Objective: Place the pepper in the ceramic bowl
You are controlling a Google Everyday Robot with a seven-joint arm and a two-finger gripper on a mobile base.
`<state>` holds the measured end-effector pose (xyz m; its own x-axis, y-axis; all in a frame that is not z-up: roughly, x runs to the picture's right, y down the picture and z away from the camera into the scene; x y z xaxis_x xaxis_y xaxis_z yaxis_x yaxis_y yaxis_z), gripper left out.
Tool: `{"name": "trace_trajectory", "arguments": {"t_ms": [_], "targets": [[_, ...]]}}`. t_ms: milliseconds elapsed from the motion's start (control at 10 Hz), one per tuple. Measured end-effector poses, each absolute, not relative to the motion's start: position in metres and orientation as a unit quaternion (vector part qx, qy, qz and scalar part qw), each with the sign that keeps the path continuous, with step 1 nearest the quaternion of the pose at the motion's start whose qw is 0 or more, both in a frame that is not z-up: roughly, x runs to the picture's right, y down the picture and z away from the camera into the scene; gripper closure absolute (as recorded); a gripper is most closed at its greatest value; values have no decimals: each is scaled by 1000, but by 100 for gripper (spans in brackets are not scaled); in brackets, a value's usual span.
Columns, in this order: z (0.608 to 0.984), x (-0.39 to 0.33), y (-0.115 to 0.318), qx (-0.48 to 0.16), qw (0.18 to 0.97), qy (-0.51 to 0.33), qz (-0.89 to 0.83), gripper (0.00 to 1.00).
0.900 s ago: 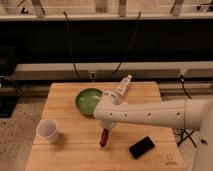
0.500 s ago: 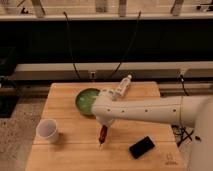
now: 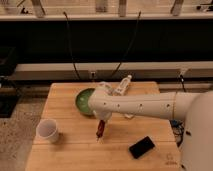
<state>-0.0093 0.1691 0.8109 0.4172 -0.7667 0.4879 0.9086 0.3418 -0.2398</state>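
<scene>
With the claw (image 3: pixel 101 124) clenched on the pepper (image 3: pixel 100 132), carry it far-left, clear of the rim, over the ceramic bowl (image 3: pixel 82 103) before releasing.

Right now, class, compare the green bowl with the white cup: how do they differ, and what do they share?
Colour: the ceramic bowl is green, the cup white. Shape: the bowl is wide and shallow, the cup narrower and taller. View: the arm covers part of the bowl; the cup stands uncovered. Both sit upright on the wooden table. The gripper is at the pepper, in front of the bowl.
</scene>
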Motion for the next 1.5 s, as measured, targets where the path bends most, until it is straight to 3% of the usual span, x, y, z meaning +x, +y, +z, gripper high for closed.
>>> {"name": "trace_trajectory", "arguments": {"t_ms": [1500], "targets": [[844,-35,100,-224,804,-141,-532,100]]}}
